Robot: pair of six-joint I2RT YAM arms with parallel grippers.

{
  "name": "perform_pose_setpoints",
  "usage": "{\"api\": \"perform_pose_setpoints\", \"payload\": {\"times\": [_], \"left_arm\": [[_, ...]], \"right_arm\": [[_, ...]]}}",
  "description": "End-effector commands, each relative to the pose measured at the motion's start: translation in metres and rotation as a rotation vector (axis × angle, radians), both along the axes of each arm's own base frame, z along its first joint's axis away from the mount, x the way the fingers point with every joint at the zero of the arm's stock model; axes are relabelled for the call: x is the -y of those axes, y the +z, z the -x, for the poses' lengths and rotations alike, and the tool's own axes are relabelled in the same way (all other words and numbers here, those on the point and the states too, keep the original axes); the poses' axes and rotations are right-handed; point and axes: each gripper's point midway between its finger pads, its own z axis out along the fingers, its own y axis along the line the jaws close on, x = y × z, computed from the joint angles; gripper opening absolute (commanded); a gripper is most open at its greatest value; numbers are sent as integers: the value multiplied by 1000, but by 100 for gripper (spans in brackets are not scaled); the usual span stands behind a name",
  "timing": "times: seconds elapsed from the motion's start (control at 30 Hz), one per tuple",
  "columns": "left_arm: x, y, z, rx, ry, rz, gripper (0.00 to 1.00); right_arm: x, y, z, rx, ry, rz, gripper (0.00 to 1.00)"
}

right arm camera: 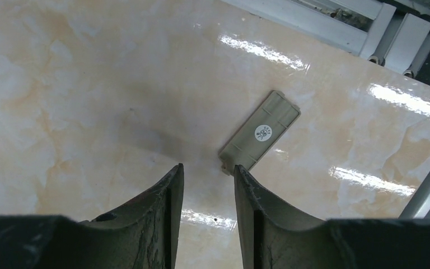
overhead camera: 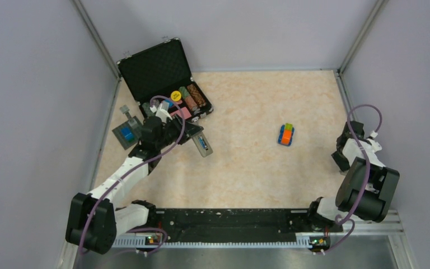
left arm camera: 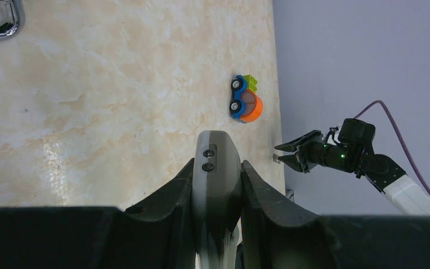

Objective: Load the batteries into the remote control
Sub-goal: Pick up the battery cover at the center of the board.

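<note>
Well, the left tool (left arm camera: 217, 166) is clamped on the small flat greyish-white remote control (left arm camera: 217, 147), held above the marbled beige tabletop (overhead camera: 246, 168) just in front of the open black case (overhead camera: 157, 70). The remote's near end is hidden between the fingers. The right tool (right arm camera: 207, 168) stands slightly apart, gripping nothing, beside a flat beige cover plate (right arm camera: 260, 133). I can't make out the batteries.

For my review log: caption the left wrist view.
Left gripper grips the remote control; block toy on the table beyond.
</note>
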Motion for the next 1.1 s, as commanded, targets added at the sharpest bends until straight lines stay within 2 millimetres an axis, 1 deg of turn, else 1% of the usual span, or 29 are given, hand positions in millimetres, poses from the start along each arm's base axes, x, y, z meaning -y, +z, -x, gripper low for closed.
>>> {"api": "perform_pose_setpoints", "payload": {"times": [0.0,0.07,0.2,0.37,0.57,0.73,0.87,1.0,1.07], "left_arm": [[0,22,-7,79,-5,24,0],[0,22,-7,78,-2,25,0],[-2,22,-9,79,4,24,0],[-3,20,-10,73,11,24,0],[-4,19,-12,71,21,25,0],[-5,18,-14,68,27,27,0],[-6,18,-15,68,33,30,0],[-6,17,-15,65,36,32,0],[-6,16,-16,61,38,34,0]], "right_arm": [[0,2,-7,66,15,-31,37],[-1,0,-6,63,18,-36,38],[2,-1,-3,47,20,-26,42],[-3,-5,-1,44,22,-48,41],[-8,-11,4,39,15,-67,28],[-16,-19,1,65,9,-114,22],[-12,-19,0,58,18,-92,11],[-13,-21,-2,59,38,-101,0],[-16,-19,-6,74,54,-114,0]]}}
